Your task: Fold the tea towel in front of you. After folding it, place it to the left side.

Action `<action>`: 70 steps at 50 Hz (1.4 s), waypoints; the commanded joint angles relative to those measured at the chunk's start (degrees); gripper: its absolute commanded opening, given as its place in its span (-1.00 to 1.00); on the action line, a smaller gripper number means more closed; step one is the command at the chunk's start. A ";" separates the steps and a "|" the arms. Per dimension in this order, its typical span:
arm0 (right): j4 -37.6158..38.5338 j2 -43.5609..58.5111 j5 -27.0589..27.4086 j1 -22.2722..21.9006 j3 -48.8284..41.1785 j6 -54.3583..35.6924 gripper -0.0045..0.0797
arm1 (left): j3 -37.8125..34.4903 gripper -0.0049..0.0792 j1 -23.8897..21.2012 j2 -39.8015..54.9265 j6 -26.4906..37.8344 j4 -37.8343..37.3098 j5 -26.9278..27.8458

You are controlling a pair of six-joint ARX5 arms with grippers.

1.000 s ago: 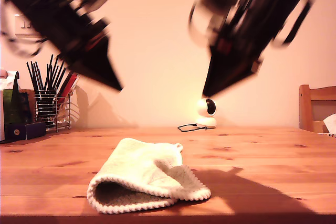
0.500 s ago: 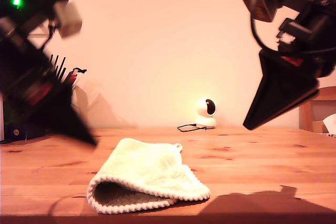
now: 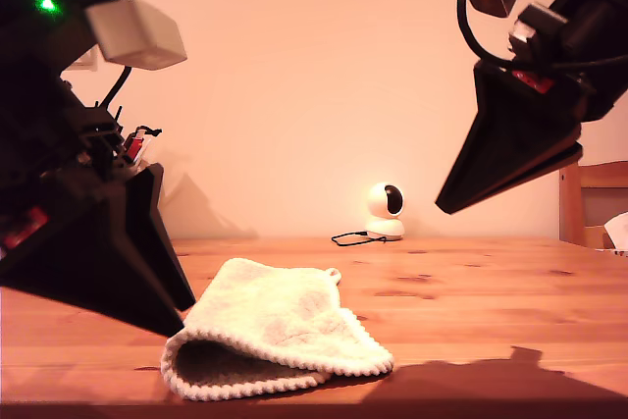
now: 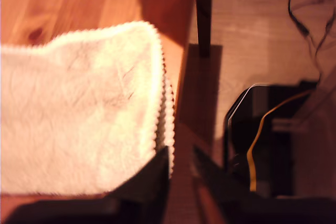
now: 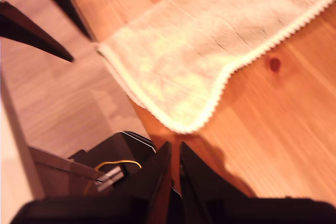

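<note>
The cream-white tea towel (image 3: 275, 326) lies folded over on the wooden table (image 3: 471, 291), close to its front edge. My first gripper (image 3: 180, 326) is low at the towel's edge on the exterior view's left, fingers together with nothing between them. The first wrist view shows the towel (image 4: 79, 114) right beside my first gripper (image 4: 179, 153) at the table's edge. High on the exterior view's right hangs my second gripper (image 3: 442, 208), shut and empty. In its own view my second gripper (image 5: 175, 148) looks down from well above a corner of the towel (image 5: 210, 51).
A small white camera (image 3: 386, 211) with a black cable (image 3: 348, 238) stands at the back of the table. A wooden chair (image 3: 589, 203) is at the exterior view's right edge. Bare floor (image 5: 63, 103) lies just beyond the table's front edge.
My first arm swung down from high up to the towel's edge on the exterior view's left. My second arm drew away toward the exterior view's upper right. The towel has not moved.
</note>
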 commanded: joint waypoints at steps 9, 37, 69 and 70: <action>1.25 0.04 -0.57 0.26 0.52 1.42 -0.81 | -0.63 0.38 -0.20 3.39 0.77 2.60 -1.66; 1.36 0.04 -0.26 0.24 0.55 1.57 -0.81 | -0.63 0.43 -3.78 14.67 2.58 8.85 -4.13; 2.08 0.04 0.04 0.13 0.55 2.97 -0.81 | -0.59 -0.55 -10.54 16.28 -0.83 5.46 -7.91; 2.12 0.04 0.04 0.15 0.55 3.08 -0.81 | -0.59 -0.60 -10.54 16.20 -0.83 5.46 -7.91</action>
